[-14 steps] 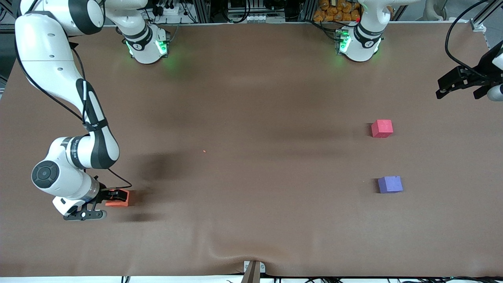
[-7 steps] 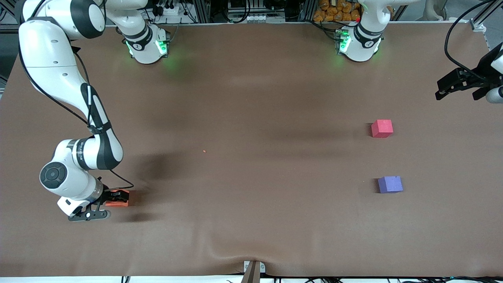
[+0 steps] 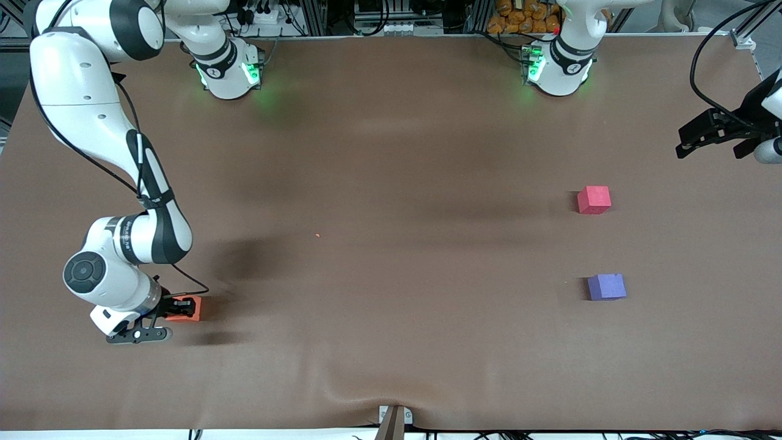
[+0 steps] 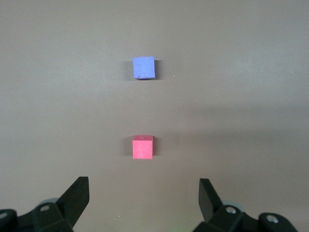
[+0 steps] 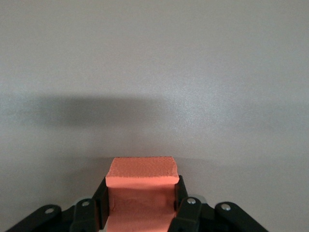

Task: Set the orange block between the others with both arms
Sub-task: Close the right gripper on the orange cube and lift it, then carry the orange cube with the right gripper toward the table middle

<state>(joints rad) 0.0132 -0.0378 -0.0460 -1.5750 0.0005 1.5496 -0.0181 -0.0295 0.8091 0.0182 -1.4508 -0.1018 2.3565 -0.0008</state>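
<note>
The orange block (image 3: 190,310) sits on the brown table near the right arm's end. My right gripper (image 3: 181,308) is low around it. In the right wrist view the black fingers (image 5: 100,200) press both sides of the orange block (image 5: 141,171), so the right gripper (image 5: 141,195) is shut on it. The pinkish-red cube (image 3: 594,200) and the purple-blue cube (image 3: 606,286) rest toward the left arm's end, the purple one nearer the front camera, with a gap between them. My left gripper (image 3: 683,139) waits open above the table's end; its view shows the red cube (image 4: 143,147) and purple cube (image 4: 144,67) past the left gripper (image 4: 144,193).
A tiny orange crumb (image 3: 317,235) lies mid-table. The brown table cover (image 3: 391,153) has a wrinkle (image 3: 360,388) near the front edge, above a metal bracket (image 3: 394,418). Both arm bases (image 3: 229,70) (image 3: 557,67) stand along the table's back edge.
The right gripper's fingers have closed onto the orange block, after the right wrist shifted slightly toward it. The left gripper has barely drifted. Both other cubes stay put.
</note>
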